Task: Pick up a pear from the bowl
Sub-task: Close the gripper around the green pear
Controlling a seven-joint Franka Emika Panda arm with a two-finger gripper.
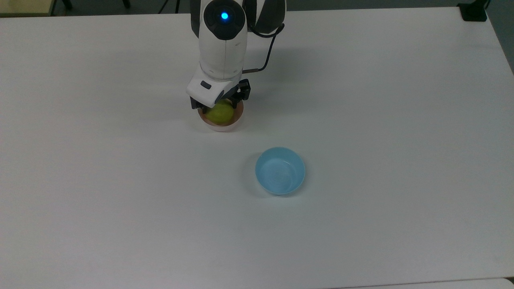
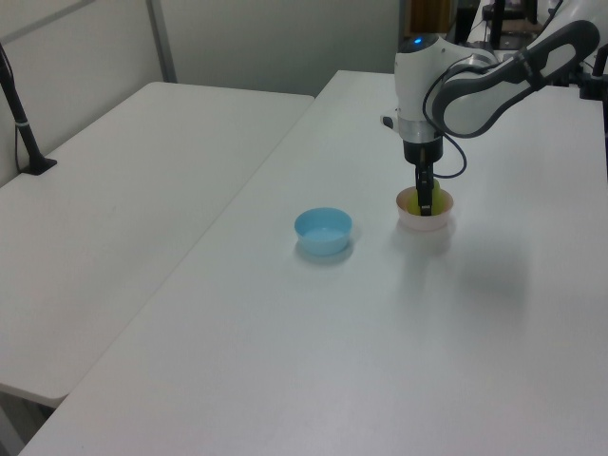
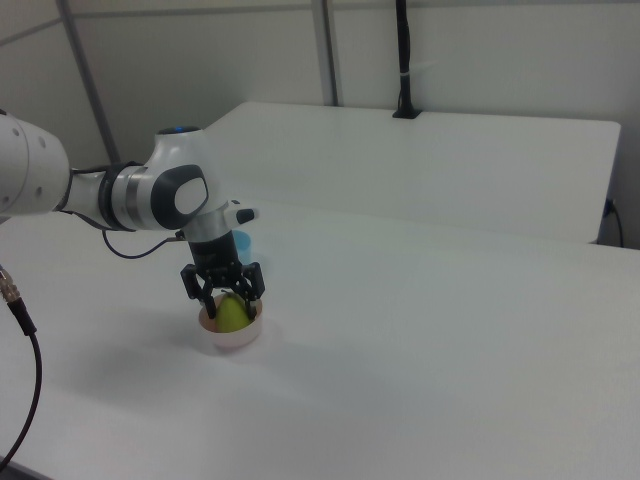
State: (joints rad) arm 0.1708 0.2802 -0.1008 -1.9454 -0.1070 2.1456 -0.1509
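The yellow-green pear point(image 1: 221, 114) lies in the pale pink bowl point(image 1: 221, 127), and the arm's hand hides its top in the top view. My gripper point(image 1: 217, 107) has come down into the bowl, pointing straight down. In the right view the gripper point(image 3: 231, 303) stands open, one dark finger on each side of the pear point(image 3: 232, 314), with the bowl point(image 3: 232, 337) below. In the left view the fingers point(image 2: 423, 198) stand edge-on in front of the pear point(image 2: 433, 203) inside the bowl point(image 2: 425, 222).
A light blue bowl point(image 1: 280, 170) with nothing in it stands on the white table point(image 1: 381, 120), towards the top view's lower right of the pink bowl. A second white table point(image 2: 123, 190) adjoins on the left view's left. A black cable trails from the arm.
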